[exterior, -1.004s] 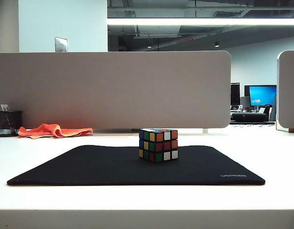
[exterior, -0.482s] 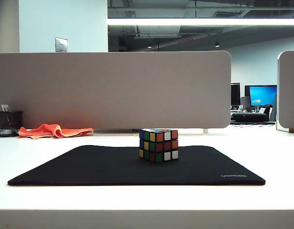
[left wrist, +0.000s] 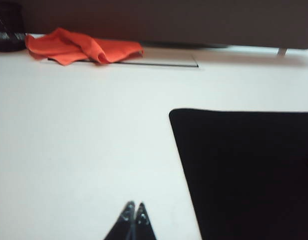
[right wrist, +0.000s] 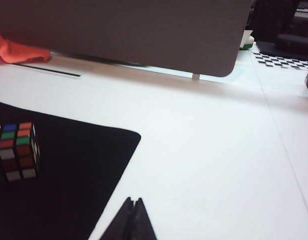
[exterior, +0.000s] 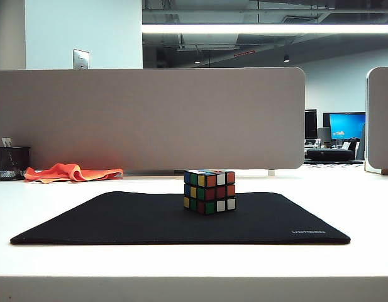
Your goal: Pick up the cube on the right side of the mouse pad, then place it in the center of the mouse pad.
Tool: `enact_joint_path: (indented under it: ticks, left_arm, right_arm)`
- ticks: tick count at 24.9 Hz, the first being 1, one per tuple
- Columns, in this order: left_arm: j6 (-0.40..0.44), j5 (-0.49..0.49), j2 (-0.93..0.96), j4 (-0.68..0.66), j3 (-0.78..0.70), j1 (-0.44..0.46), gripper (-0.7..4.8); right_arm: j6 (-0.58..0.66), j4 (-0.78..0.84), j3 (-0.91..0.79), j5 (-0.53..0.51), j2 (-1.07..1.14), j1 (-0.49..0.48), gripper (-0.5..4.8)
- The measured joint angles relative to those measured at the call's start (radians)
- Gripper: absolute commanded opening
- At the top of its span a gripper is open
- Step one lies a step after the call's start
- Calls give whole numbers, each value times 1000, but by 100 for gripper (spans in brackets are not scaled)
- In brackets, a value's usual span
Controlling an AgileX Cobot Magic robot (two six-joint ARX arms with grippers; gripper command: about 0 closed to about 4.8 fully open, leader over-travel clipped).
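Observation:
The cube (exterior: 209,191), black-edged with coloured stickers, stands upright on the black mouse pad (exterior: 118,220) near its middle; the right wrist view shows the cube (right wrist: 16,151) on the mouse pad (right wrist: 79,170) too. Neither arm appears in the exterior view. My left gripper (left wrist: 134,205) is shut and empty over the white table, beside the mouse pad's (left wrist: 248,170) corner. My right gripper (right wrist: 134,200) is shut and empty over the table just off the pad's other side, well apart from the cube.
An orange cloth (exterior: 71,172) and a black mesh pen cup (exterior: 12,163) sit at the back left by the grey partition (exterior: 149,119). The partition's foot (right wrist: 195,76) stands on the white table (exterior: 363,207). The table's front edge runs along the bottom of the exterior view.

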Motion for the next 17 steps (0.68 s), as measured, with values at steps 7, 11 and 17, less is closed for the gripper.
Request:
enact_joint_path:
  ticks: [7,11,17]
  left_arm:
    - [37,0,-11,0,-1,0,-6]
    - [42,0,-34,-13,-39,0,-6]
    - [55,-4,-143,-80,-45,0,-6]
  right_arm:
    - [2,-106,-37,54,-165,0,-1]
    - [46,-183,-77,82,-233,0,-1]
    - [68,-235,-88,83,-237,0,-1]
